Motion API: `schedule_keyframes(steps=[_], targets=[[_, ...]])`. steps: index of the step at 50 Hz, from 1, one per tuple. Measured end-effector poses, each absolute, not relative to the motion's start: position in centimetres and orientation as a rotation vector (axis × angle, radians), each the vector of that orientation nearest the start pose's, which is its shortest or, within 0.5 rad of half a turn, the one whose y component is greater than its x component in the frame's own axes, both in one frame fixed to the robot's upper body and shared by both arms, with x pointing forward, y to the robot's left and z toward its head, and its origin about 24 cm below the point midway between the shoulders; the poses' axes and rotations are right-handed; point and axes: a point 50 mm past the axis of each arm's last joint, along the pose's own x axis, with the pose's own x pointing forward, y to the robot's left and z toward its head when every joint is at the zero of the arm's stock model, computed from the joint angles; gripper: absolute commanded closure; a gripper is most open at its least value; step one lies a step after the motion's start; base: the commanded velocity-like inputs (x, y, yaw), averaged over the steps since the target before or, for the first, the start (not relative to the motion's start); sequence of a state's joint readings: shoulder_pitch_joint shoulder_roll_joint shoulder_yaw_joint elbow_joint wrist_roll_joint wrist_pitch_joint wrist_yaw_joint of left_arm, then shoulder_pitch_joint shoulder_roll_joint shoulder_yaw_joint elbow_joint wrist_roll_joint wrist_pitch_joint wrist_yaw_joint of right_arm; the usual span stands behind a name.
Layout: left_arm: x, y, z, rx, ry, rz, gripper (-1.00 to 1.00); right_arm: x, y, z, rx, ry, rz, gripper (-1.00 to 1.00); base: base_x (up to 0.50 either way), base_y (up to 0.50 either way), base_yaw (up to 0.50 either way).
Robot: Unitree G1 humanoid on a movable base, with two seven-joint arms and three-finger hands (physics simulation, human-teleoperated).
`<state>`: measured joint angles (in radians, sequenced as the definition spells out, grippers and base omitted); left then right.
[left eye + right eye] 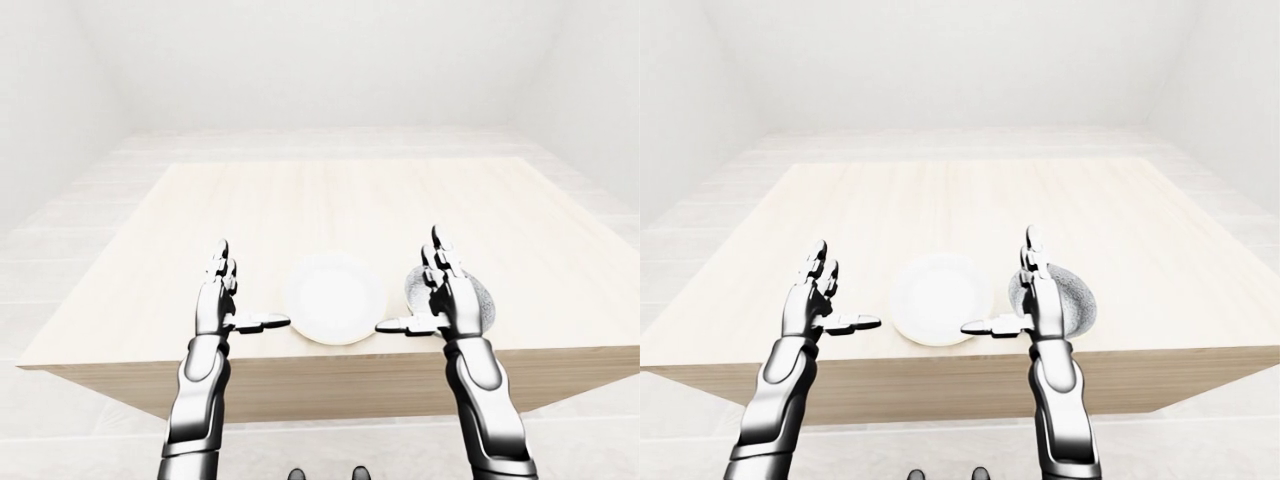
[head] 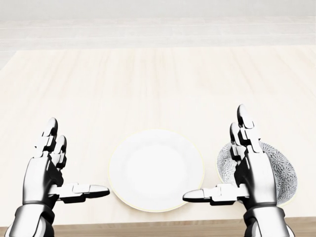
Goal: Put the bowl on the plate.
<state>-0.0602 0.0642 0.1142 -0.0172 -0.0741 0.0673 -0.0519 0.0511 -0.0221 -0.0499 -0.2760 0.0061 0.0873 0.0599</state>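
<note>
A white plate [image 2: 156, 169] lies flat on the light wooden table [image 2: 148, 84], low in the head view near the table's near edge. Just right of it sits a grey speckled bowl [image 2: 280, 170], partly hidden behind my right hand [image 2: 232, 163]. That hand hovers open over the bowl's left side, fingers pointing up the view and thumb reaching toward the plate. My left hand [image 2: 69, 165] is open too, held to the left of the plate with its thumb pointing at it. Neither hand holds anything.
The table's near edge [image 1: 330, 355] runs just under both hands, with pale floor [image 1: 60, 250] around the table. White walls close the room at the top of the eye views.
</note>
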Motion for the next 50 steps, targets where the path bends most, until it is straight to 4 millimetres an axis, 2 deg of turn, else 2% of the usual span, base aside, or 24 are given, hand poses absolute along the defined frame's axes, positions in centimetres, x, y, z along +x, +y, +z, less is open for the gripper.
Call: schedule_keyframes(steps=[15, 29, 38, 50], targets=[[25.9, 18.4, 6.2, -0.01, -0.033, 0.032, -1.0, 23.1, -16.8, 10.4, -0.106, -0.215, -0.046, -1.0, 0.0, 0.0, 0.0], [25.9, 18.7, 6.4, -0.005, -0.04, 0.033, -1.0, 21.7, -16.9, 12.9, -0.395, -0.312, -0.11, -1.0, 0.0, 0.0, 0.0], [26.0, 18.9, 6.5, -0.004, -0.042, 0.034, -1.0, 21.2, -17.1, 13.5, -0.533, -0.326, -0.149, -1.0, 0.0, 0.0, 0.0], [26.0, 19.0, 6.6, 0.002, -0.046, 0.034, -1.0, 21.2, -17.1, 13.7, -0.627, -0.32, -0.164, -1.0, 0.0, 0.0, 0.0]])
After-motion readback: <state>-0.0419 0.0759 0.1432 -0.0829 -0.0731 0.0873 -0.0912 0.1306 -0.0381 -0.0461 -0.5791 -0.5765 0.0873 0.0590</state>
